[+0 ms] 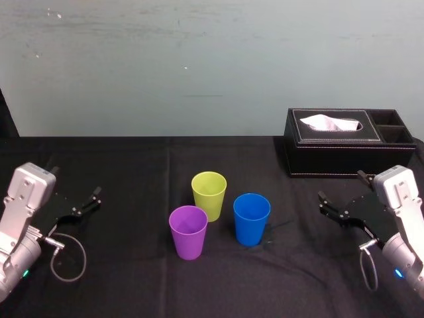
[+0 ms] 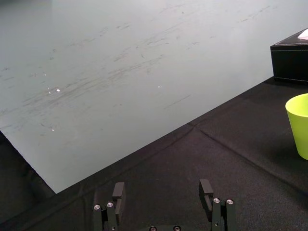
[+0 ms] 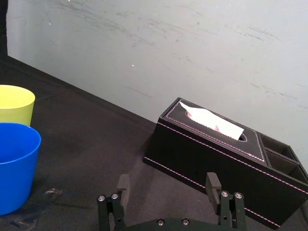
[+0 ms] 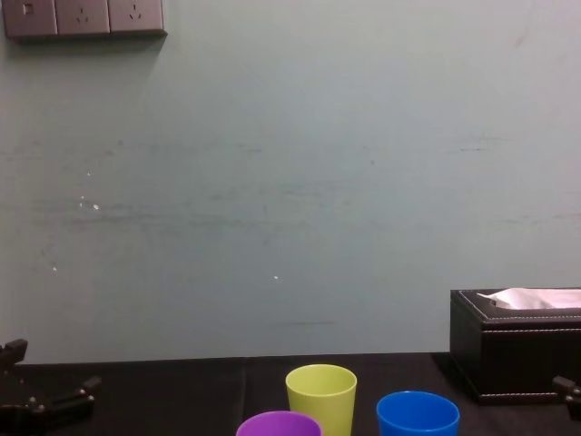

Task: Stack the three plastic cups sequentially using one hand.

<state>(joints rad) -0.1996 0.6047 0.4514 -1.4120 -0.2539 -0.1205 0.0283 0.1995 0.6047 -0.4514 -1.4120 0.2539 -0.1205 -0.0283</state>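
purple cup (image 1: 188, 232), yellow-green cup (image 1: 209, 195), blue cup (image 1: 252, 218) stand unstacked.

A plain, pale grey-green painted wall (image 1: 199, 66), scuffed with faint streaks and small white specks, rose directly behind the desk (image 1: 132, 278) draped in creased black cloth, while a dark strip of three wall sockets (image 4: 83, 18) sat high on its left side.

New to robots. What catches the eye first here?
Three bright cups stand upright, close together in the middle: a yellow-green cup behind, a purple cup front-left, a blue cup front-right. A black tissue box sits far right; the left gripper and right gripper flank the cups, both open.
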